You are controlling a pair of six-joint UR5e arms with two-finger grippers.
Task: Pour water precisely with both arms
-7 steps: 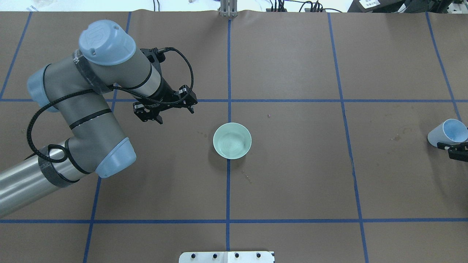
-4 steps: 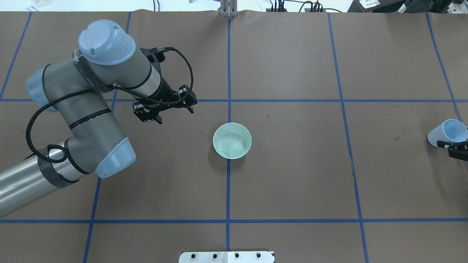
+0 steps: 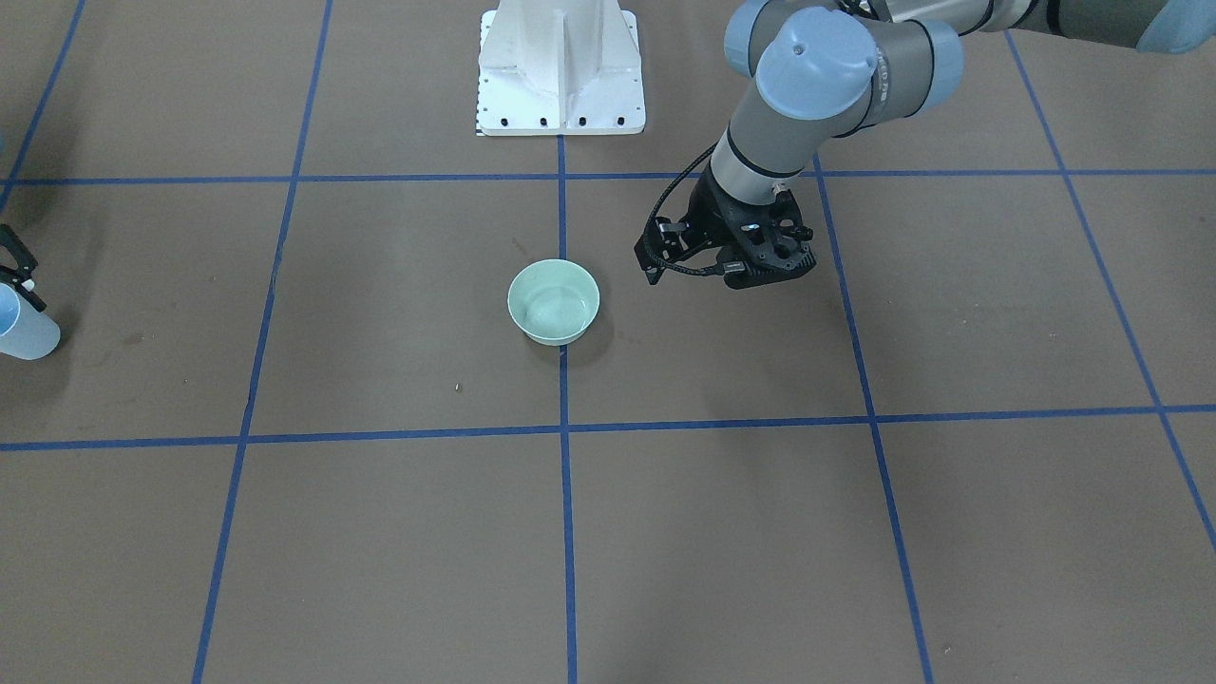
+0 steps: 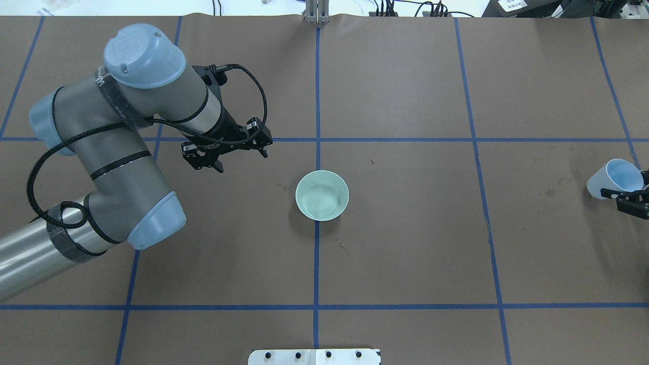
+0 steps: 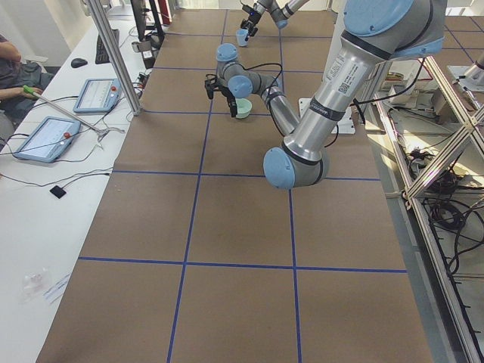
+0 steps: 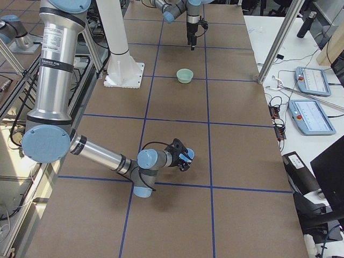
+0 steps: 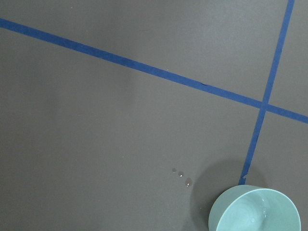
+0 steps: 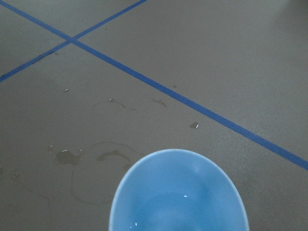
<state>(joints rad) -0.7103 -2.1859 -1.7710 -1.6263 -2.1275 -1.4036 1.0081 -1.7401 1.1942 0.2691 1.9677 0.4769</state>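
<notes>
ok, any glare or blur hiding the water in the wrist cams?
Right wrist view: blue cup close and soft-edged, water only tiny white glints; table stains sharp. Left wrist view: even light, no glare, green bowl cropped by the frame, soft shadow beside it. Overhead view: bowl water just a faint sheen.

A mint bowl [image 4: 322, 195] stands at the middle of the surface [image 4: 431, 243], open room on every side. The left arm [image 4: 121, 137] looms over the left squares, the left pincer [image 4: 223, 154] hanging beside the bowl, apart from it; the right pincer [image 4: 628, 195], holding a blue cup [image 4: 614, 175], sits well away at the right edge
</notes>
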